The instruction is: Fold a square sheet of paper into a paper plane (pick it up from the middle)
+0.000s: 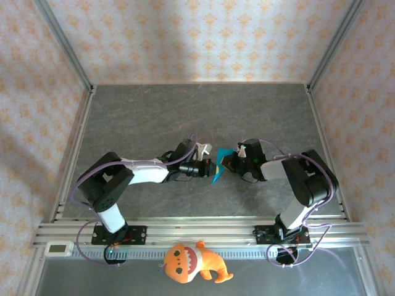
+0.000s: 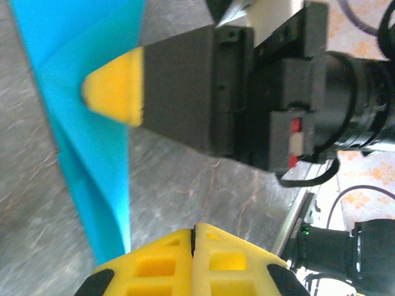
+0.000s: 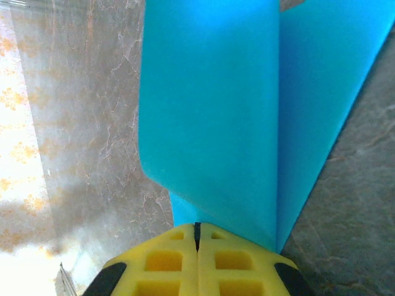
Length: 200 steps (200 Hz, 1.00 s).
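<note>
Right gripper [image 3: 197, 231]: jaws pinching creased cyan paper sheet [image 3: 210, 111] above grey table [image 3: 92, 123]; left gripper [image 2: 194, 233]: jaws pressed together just beside sheet's lower edge

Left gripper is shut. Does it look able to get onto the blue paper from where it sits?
Probably yes. The blue paper sits right at the tips of the left gripper, pinched in the right gripper, with nothing between them. Its jaws would need to open first.
</note>
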{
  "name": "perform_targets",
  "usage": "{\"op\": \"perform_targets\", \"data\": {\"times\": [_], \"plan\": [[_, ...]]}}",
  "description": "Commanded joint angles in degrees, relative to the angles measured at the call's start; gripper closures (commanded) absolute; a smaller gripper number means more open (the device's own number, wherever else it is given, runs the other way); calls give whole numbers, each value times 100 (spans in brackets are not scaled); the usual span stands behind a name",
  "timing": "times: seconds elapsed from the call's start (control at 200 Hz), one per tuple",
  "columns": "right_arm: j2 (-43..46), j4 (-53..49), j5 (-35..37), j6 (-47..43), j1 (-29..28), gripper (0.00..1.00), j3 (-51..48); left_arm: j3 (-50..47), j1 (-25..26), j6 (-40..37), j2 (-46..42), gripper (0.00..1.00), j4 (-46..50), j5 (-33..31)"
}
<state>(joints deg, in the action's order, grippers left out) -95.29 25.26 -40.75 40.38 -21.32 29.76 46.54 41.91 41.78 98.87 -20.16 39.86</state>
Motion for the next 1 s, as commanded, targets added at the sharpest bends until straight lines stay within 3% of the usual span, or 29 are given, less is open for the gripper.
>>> {"op": "perform_targets", "data": {"times": [0.0,0.185,0.48,0.996], "plan": [[-116,-557,666,-160,30,96,-119,355,42,-243,300,100,159,462],[-96,-559,662,-143,30,96,-128,952,118,-612,746,100,1055,244],[-97,-556,663,-151,23,96,-172,1317,133,-721,1233,100,1318,88],[-175,-535,653,-152,24,96,-159,908,168,-833,1208,100,1548,-251]]}}
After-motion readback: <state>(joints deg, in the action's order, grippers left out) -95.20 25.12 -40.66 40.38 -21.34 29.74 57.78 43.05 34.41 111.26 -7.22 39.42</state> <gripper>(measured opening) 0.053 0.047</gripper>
